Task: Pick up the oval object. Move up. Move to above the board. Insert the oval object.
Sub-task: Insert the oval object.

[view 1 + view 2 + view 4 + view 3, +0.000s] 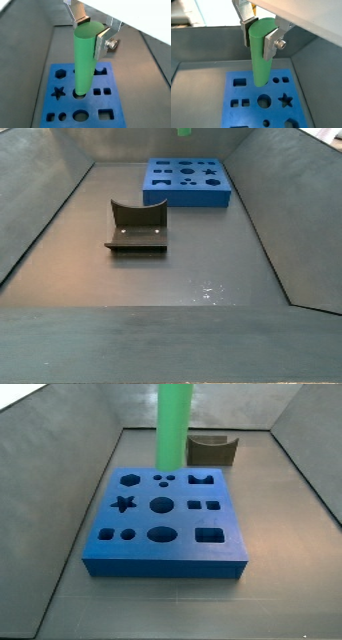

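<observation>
Above board (pixel 167 524) | claw (pixel 91 31) grips oval object (pixel 85 60) | grey-walled bin floor (pixel 174 273)

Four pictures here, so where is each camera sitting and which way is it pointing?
Wrist view: rides on the arm, looks down past the gripper along the held oval object to the board; silver fingers show.
Wrist view: also on the arm, from the opposite side; gripper, oval object, board.
Side view: beside the bin, close to the board; oval object hangs above it, olive block behind; no gripper shows.
Side view: far end, looking along the floor past the fixture to the board.
All share the board.
</observation>
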{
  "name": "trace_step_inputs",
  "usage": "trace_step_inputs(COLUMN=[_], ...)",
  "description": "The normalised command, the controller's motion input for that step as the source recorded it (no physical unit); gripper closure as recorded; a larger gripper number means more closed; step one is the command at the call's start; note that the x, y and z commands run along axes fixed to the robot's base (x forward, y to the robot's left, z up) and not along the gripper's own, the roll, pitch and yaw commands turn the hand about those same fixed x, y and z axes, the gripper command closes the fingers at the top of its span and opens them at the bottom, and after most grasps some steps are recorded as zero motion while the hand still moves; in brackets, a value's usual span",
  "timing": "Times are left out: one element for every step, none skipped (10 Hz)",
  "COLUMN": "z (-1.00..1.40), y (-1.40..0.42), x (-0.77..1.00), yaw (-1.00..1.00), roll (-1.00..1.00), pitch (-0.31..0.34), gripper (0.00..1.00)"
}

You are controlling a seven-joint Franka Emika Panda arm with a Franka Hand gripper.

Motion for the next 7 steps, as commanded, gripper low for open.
trace_step_inputs(z=[-0.13, -0.15, -0.20, -0.19, -0.20, -0.28, -0.29], y=[-0.09, -0.34, -0.35, -0.32, -0.23, -0.01, 0.00], x=[0.26, 0.35, 0.19, 0.11, 0.07, 0.01, 0.00], yaw=[-0.79, -0.61, -0.75, -0.83, -0.89, -1.00, -1.00], roll=[0.00, 0.05, 0.08, 0.07, 0.05, 0.02, 0.01], pitch=[-0.029, -0.061, -0.067, -0.051, -0.036, -0.031, -0.037], gripper=[1.00, 1.00, 1.00, 1.00, 1.00, 1.00, 1.00])
